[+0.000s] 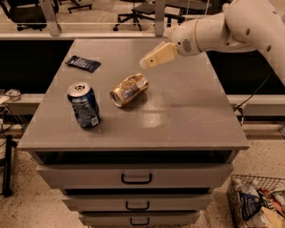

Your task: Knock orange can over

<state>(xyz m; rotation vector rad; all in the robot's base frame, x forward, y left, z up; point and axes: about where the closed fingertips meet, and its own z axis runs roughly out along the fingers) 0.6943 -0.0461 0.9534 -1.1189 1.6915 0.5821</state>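
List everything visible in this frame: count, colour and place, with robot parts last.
orange can: one, orange-gold, lying on its side near the tabletop's middle
blue can: one, blue and white, upright, front left of the tabletop
flat packet: one, dark blue, far left of the tabletop
drawer cabinet: one, grey, centre, three drawer fronts showing
wire basket: one, dark, on the floor at lower right, holding mixed packets
office chairs: at least two, dark, background
arm: one, white, entering from upper right
gripper: one, cream, in the air behind and right of the orange can, apart from it
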